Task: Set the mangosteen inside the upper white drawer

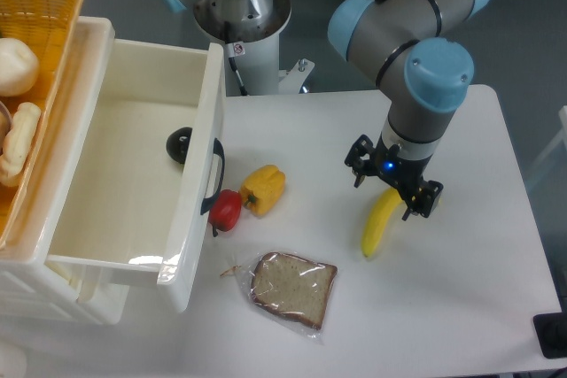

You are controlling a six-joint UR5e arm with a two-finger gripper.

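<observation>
Bright, even light from overhead fills the frame. The white surface [443, 307] is nearly washed out at lower right, with only faint, soft shadows. A small glare patch sits on the drawer [146, 260] floor at lower left. Focus is fairly sharp throughout.

Banana [379, 224], bread [292, 284], 2 peppers [263, 189] on table [478, 307].
</observation>
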